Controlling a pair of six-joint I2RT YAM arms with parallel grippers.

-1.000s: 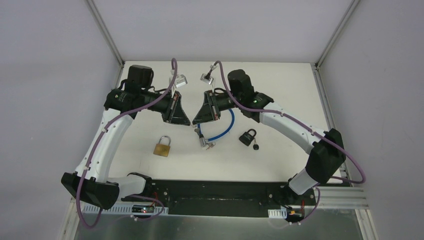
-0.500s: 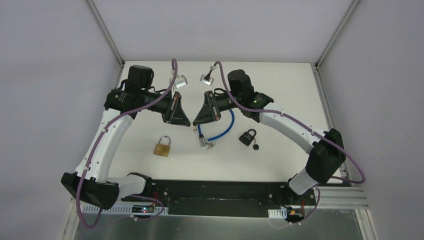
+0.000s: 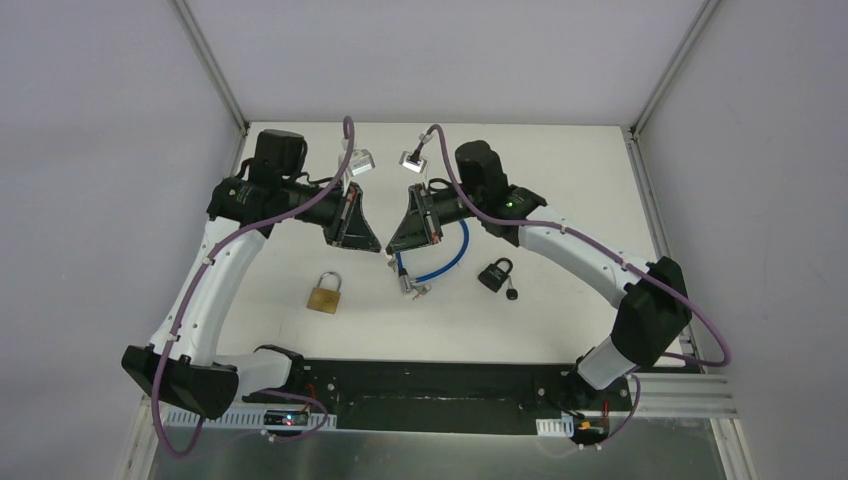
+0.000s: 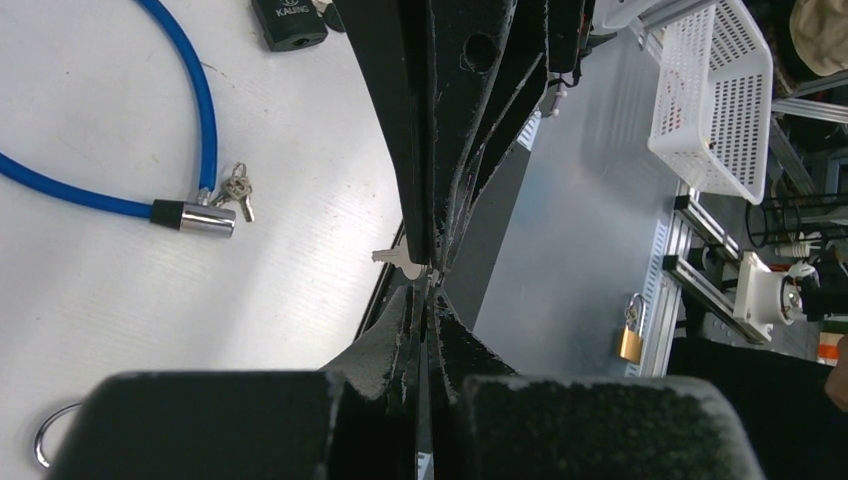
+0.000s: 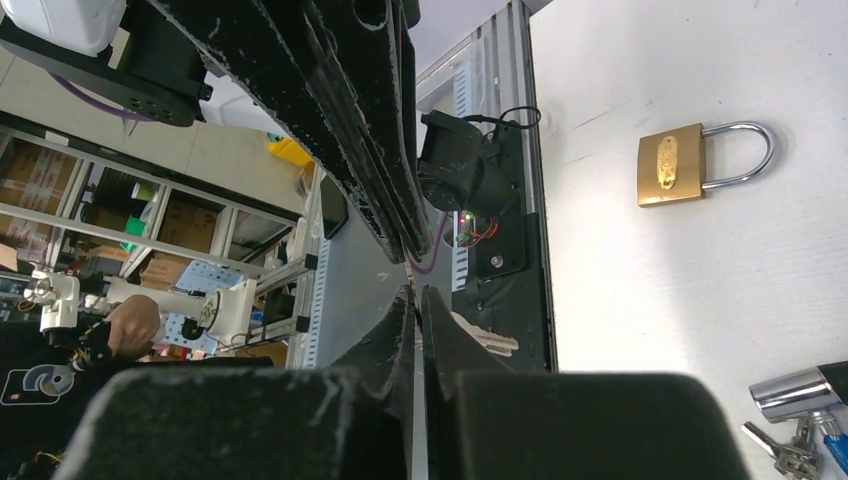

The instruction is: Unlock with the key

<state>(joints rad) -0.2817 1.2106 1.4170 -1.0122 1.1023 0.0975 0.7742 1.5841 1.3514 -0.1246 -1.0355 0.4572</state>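
The table (image 3: 570, 170) is white. The brass padlock (image 3: 325, 297) is golden yellow with a silver shackle, and the black padlock (image 3: 494, 274) is all black. The cable (image 4: 205, 115) is blue with a shiny silver end. The key (image 4: 397, 259) is silver. The left gripper (image 3: 374, 246) and right gripper (image 3: 390, 246) are black, the arms (image 3: 215, 275) white and black, the wires (image 3: 347, 150) purple. The basket (image 4: 712, 100) is white with a grid pattern

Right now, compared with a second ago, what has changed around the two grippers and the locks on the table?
The right gripper closed its last sliver, pinching the small silver key, tip to tip with the shut left gripper. Nothing else visibly moved: the brass padlock, the blue cable lock and the black padlock stayed put.
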